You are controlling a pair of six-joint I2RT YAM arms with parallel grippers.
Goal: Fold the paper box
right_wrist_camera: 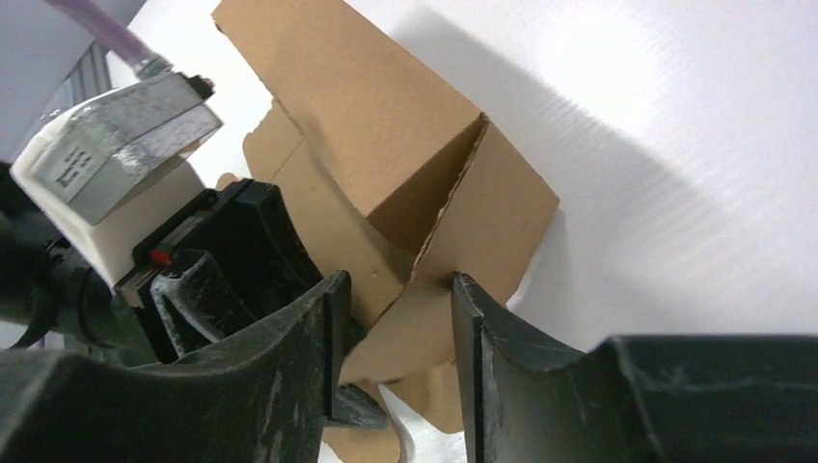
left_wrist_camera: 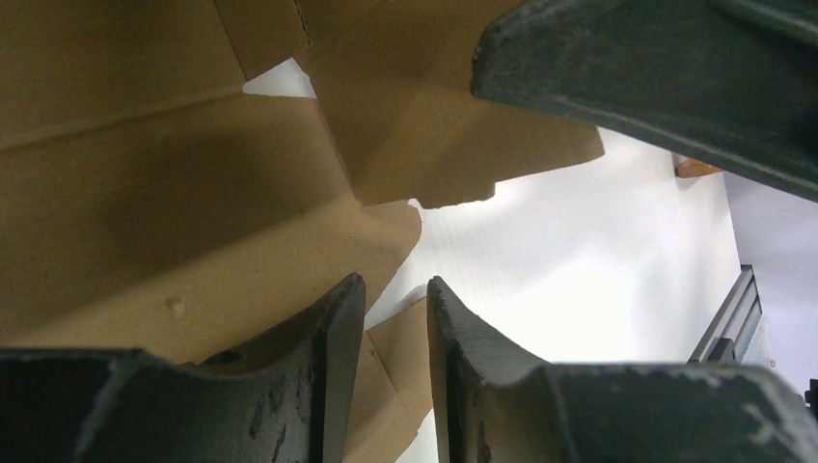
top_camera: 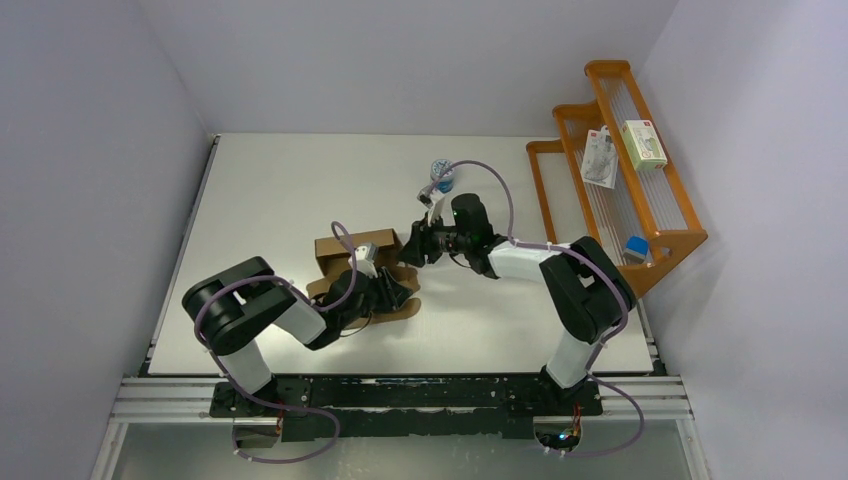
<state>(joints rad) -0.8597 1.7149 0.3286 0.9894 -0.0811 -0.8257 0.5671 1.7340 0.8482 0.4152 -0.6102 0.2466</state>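
White table [top_camera: 280,180] | paper box [top_camera: 352,247] | wrist only: right tool [right_wrist_camera: 398,287] apparently straddles flap [right_wrist_camera: 413,338]

- We take this for a robotics lab cell, not a home or a shop: a left arm [top_camera: 250,310] and a right arm [top_camera: 580,285] are bolted to an aluminium rail [top_camera: 400,390] at the near edge of a white table [top_camera: 280,190].
- Plain pale walls [top_camera: 90,150] box the table in on three sides.
- Bare cables [top_camera: 480,168] loop along the arms.
- What we see set out reads as props: a paper box [top_camera: 345,248], and small packages [top_camera: 645,143] on an orange rack [top_camera: 670,235].
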